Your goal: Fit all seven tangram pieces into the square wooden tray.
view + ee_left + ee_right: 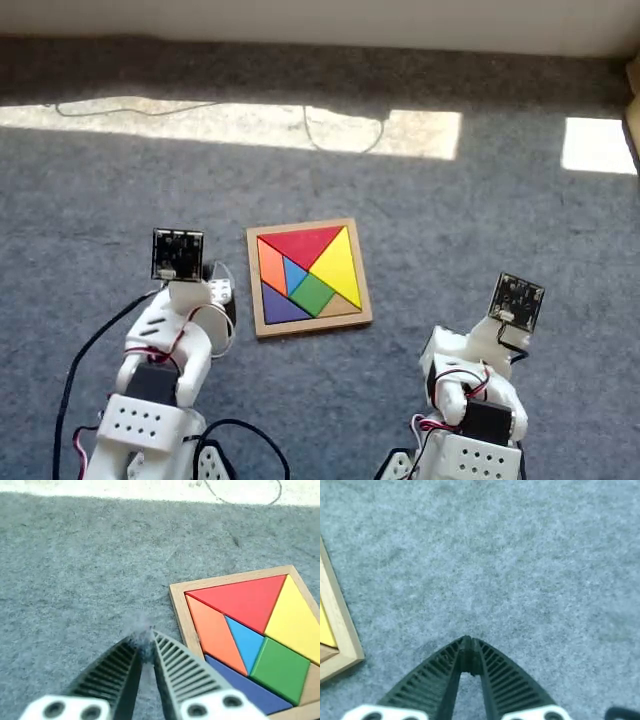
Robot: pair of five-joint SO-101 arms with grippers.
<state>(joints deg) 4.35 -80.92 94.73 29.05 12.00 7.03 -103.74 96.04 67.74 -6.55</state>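
Both clenched and empty, the left gripper [145,639] and right gripper [468,646] flank the square wooden tray [253,280]; worth verifying its tan triangle [338,304] sits flush.

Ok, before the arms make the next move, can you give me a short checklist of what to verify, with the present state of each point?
1. Left tool shut and holding nothing: ok.
2. Right tool shut and holding nothing: ok.
3. Both tools over carpet, apart from the tray: ok.
4. Red piece, yellow piece, orange piece, blue piece, green piece and purple piece lie flat inside the tray: ok.
5. Seventh piece in place: cannot tell. The tan triangle in one corner may be a wooden piece or bare tray floor.
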